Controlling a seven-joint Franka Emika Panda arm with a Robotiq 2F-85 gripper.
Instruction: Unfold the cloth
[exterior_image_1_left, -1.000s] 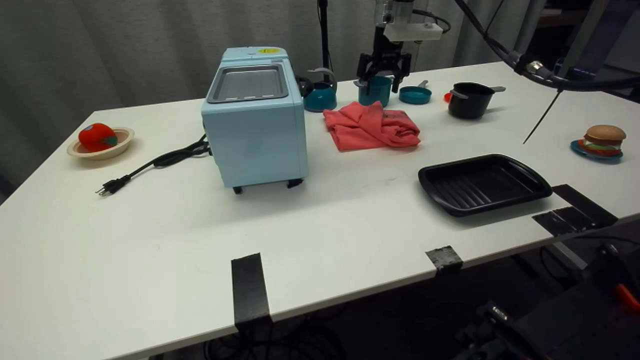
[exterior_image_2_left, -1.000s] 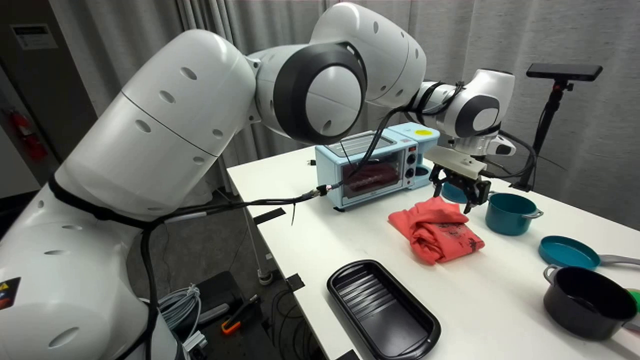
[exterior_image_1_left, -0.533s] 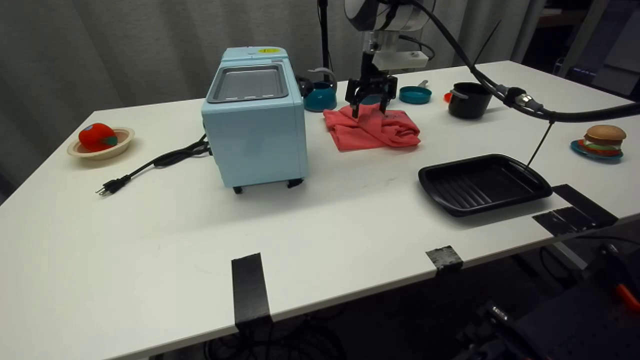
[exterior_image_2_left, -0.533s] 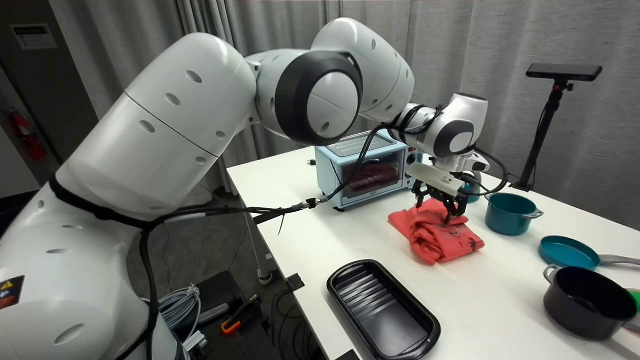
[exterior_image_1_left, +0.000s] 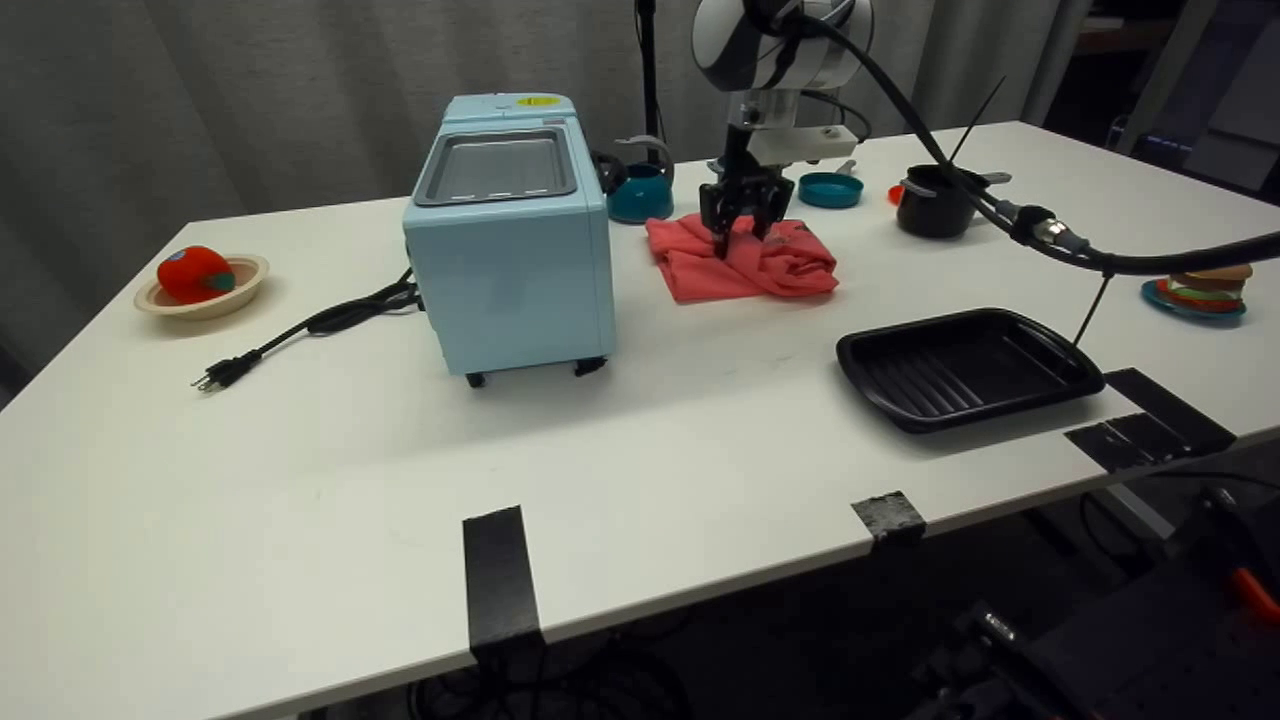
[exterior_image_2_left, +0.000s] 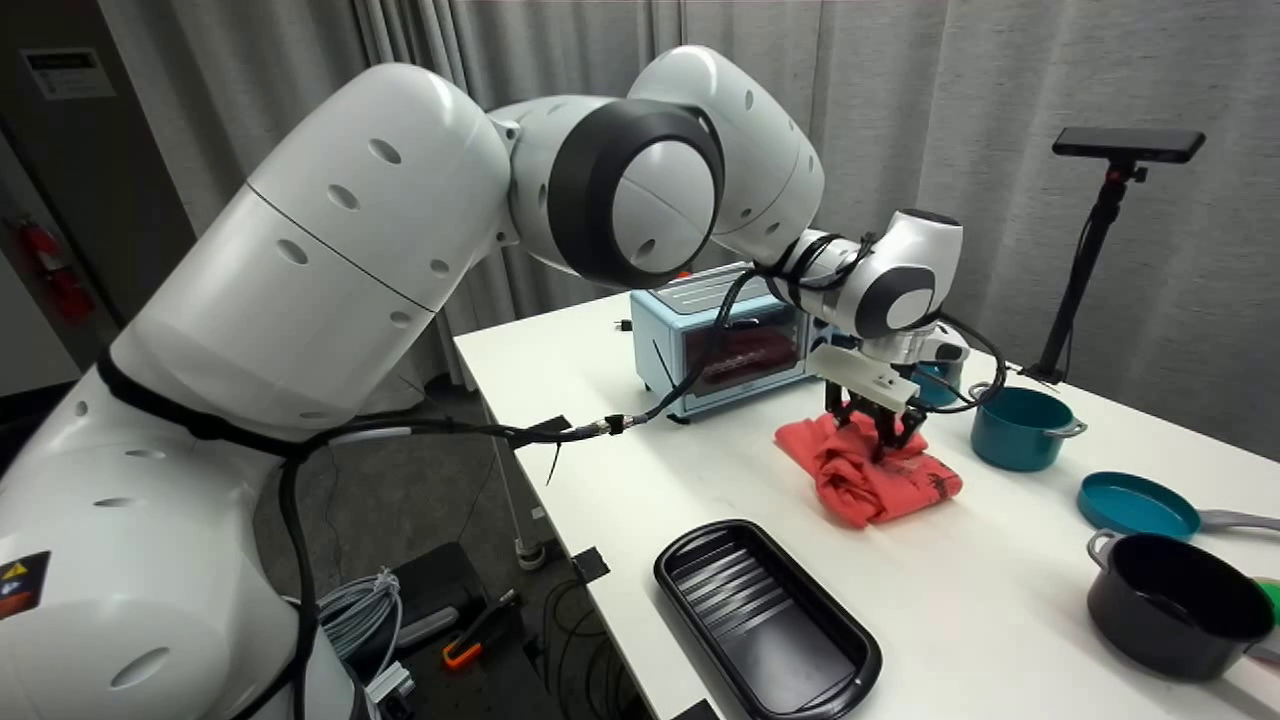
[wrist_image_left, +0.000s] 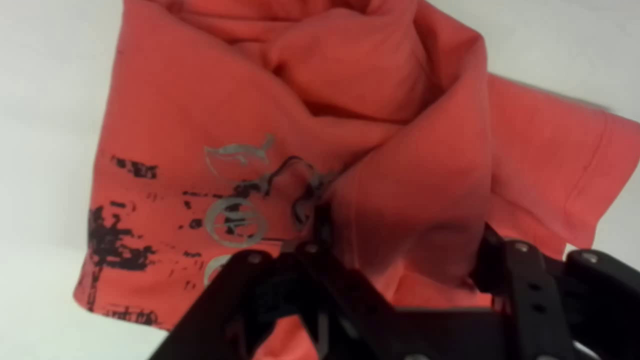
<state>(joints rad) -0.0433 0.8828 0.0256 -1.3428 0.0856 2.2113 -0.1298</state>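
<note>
Two fingers (wrist_image_left: 486, 267) stand apart — the gripper (wrist_image_left: 403, 245) straddles a fold of the red cloth (exterior_image_1_left: 705, 275), bunched on the white table (exterior_image_1_left: 300, 470) right of the blue toaster oven (exterior_image_1_left: 510, 280) — with the black pan (exterior_image_1_left: 970, 370) nearer in both exterior views.

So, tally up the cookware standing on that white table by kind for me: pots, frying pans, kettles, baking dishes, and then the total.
Pots: 2, the teal pot and the black pot
Frying pans: 1, the teal frying pan
Kettles: 1, the teal kettle
Baking dishes: 1, the black baking dish
Total: 5
</note>
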